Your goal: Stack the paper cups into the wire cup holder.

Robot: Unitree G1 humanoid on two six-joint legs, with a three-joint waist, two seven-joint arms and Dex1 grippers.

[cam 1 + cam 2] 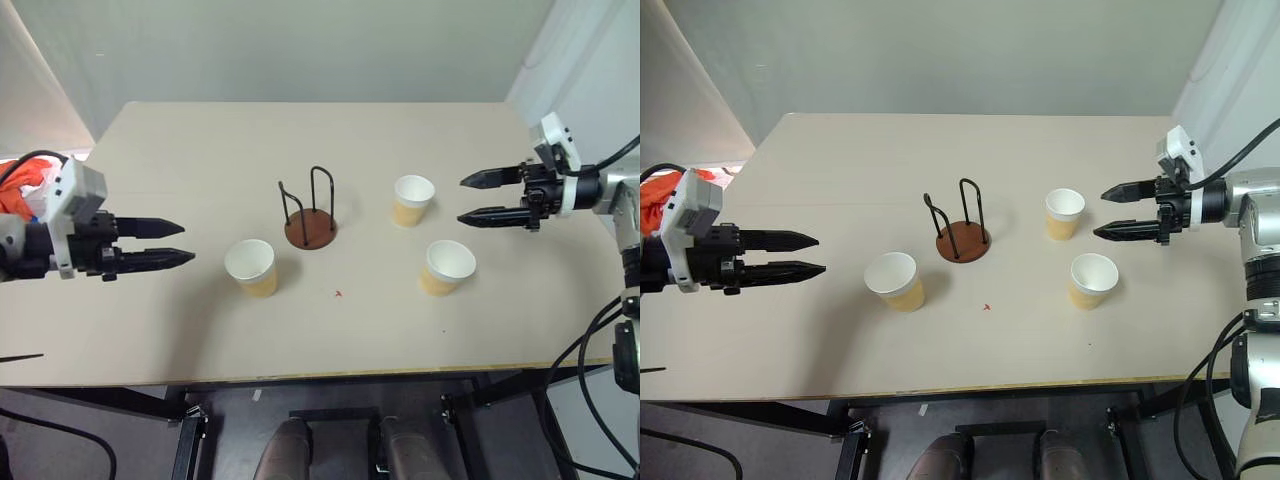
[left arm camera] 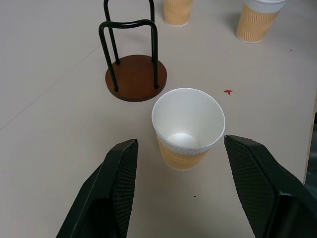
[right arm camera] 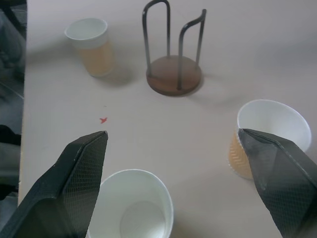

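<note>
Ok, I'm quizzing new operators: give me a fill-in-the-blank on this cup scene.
1. The table holds ____ cups.
2. The holder contains ____ cups.
3. Both grippers, left and right, have their jaws ____.
4. The cup nearest the left gripper stands ____.

Missing: three; no; open; upright

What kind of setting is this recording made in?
Probably a lab or test bench rather than a home: a bare pale table against plain grey walls, set with only three paper cups and a wire cup holder, and loose cables hanging by the table's edge.
</note>
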